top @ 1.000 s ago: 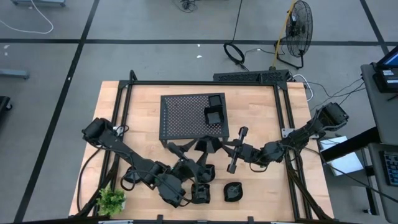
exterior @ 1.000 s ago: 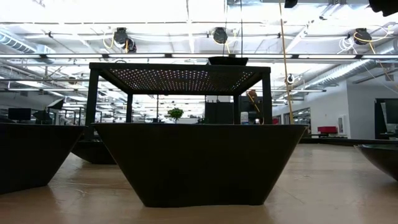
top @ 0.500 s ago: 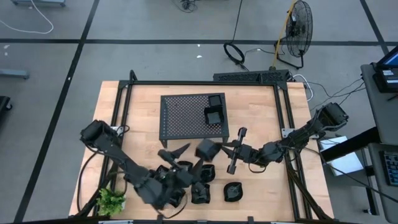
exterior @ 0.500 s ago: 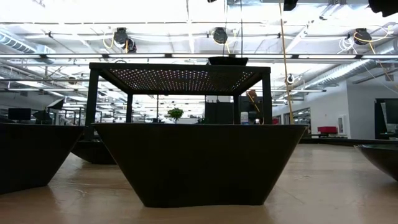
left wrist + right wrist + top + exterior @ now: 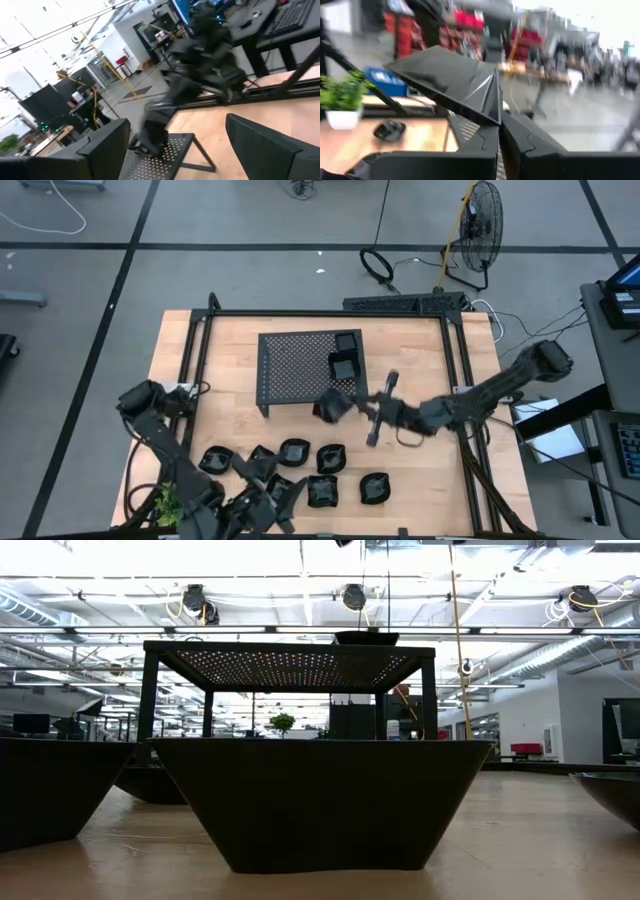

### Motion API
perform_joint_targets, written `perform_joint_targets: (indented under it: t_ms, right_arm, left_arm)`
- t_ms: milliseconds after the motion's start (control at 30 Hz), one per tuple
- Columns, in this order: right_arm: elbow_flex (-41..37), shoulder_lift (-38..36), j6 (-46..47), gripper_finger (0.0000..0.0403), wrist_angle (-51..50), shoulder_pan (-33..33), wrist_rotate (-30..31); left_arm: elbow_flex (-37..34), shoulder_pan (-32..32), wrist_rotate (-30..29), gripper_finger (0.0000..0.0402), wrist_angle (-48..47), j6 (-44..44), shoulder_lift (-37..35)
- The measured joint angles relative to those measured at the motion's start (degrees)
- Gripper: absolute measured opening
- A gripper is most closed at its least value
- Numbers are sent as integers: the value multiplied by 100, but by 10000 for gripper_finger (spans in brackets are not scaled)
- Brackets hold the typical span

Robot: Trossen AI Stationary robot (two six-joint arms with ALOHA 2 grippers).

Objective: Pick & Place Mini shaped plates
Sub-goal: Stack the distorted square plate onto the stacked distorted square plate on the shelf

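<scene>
Several mini shaped plates lie in a loose cluster on the near part of the wooden table. Two square ones sit on the right end of the black perforated rack. My right gripper is shut on another square plate, held in the air at the rack's near right corner. My left gripper hovers open over the near left of the cluster; in its wrist view the fingers stand wide apart with nothing between them. In the low view one plate fills the foreground. My right gripper pinches the square plate by one rim, close to a corner, between its two shut fingers. The fingers reach in about level from the table's right side. The plate is lifted clear of the table and tilted, its far edge raised.
A small green plant stands at the near left corner, right beside my left arm. A black frame runs round the table top. Bare wood lies left of the rack and at the near right.
My left gripper has swung away from the middle of the cluster toward the table's near left corner, turning as it went. My right gripper has risen a little with the square plate and carried it toward the rack's near right corner.
</scene>
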Motion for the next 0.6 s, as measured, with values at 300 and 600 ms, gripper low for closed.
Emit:
perform_joint_targets:
  t_ms: [300, 600]
  right_arm:
    - [3230, -186, 3229, 0, -6856, -1805, -1210]
    - [4271, 278, 4257, 0, -8734, -3965, -4697]
  left_arm:
    - [0, -103, 7, 324, -435, -351, 2]
    - [0, 168, 9, 318, -520, -485, 2]
